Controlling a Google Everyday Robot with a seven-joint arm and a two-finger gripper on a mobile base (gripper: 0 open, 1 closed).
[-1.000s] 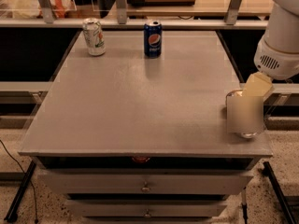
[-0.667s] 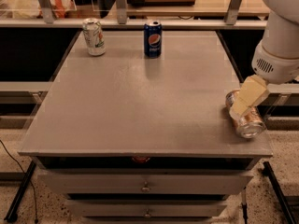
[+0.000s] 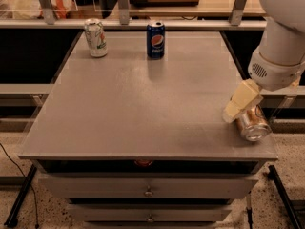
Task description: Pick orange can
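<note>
The orange can (image 3: 252, 123) has a shiny copper body and a silver end facing me. It lies tilted on its side near the front right corner of the grey table (image 3: 143, 109). My gripper (image 3: 241, 105), cream-coloured, hangs from the white arm (image 3: 279, 56) and hovers open above the can, partly covering it. The can is not held and lies free on the table.
A blue Pepsi can (image 3: 156, 40) stands upright at the back middle of the table. A white can with green and red marks (image 3: 96, 37) stands at the back left. The table's right edge runs just beside the orange can. Drawers (image 3: 148, 190) sit below the front edge.
The gripper has shifted left and turned, and the orange can, mostly in view a moment ago, is now more covered by it. The other two cans have not moved.
</note>
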